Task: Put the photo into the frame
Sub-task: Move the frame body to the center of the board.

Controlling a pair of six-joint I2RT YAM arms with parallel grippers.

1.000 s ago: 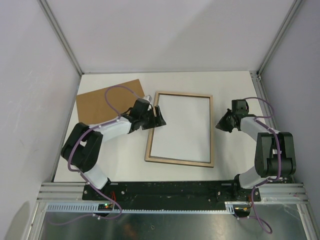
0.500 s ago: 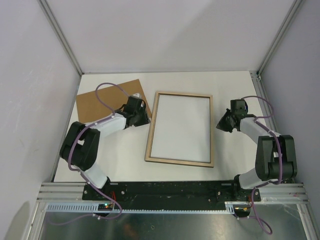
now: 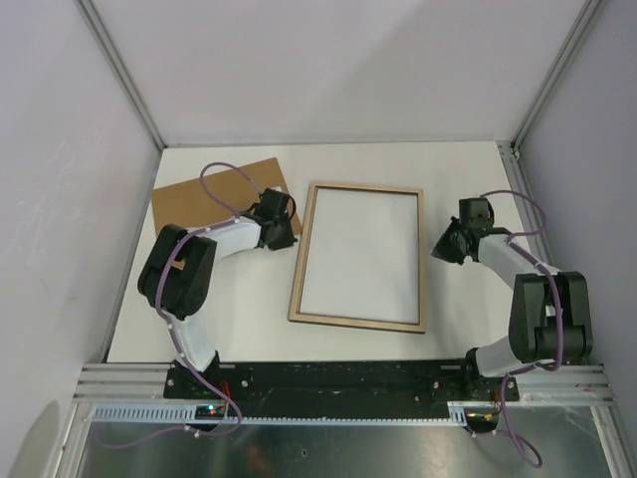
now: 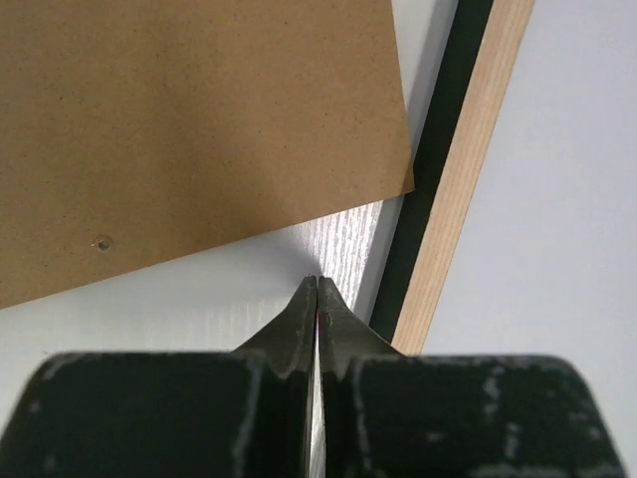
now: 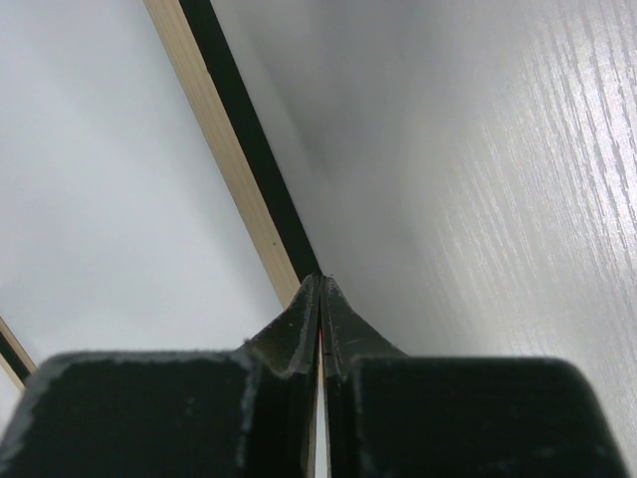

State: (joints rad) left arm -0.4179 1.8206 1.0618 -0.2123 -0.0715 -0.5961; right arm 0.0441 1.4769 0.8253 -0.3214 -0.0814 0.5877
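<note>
wood frame (image 3: 366,186) x1, brown board (image 3: 199,204) x1

A matte white tabletop with faint wood grain (image 3: 249,299) stood inside a booth of plain pale grey wall panels (image 3: 328,70), joined at the back corners by slim aluminium posts (image 3: 117,70). A ribbed aluminium rail (image 3: 119,381) ran along the near edge. The light was soft and even.

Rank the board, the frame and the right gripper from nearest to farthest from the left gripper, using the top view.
1. and 2. Too close to call: the board, just to the left of the left gripper, and the frame, just to its right.
3. Right gripper, across the frame at its right edge.
</note>
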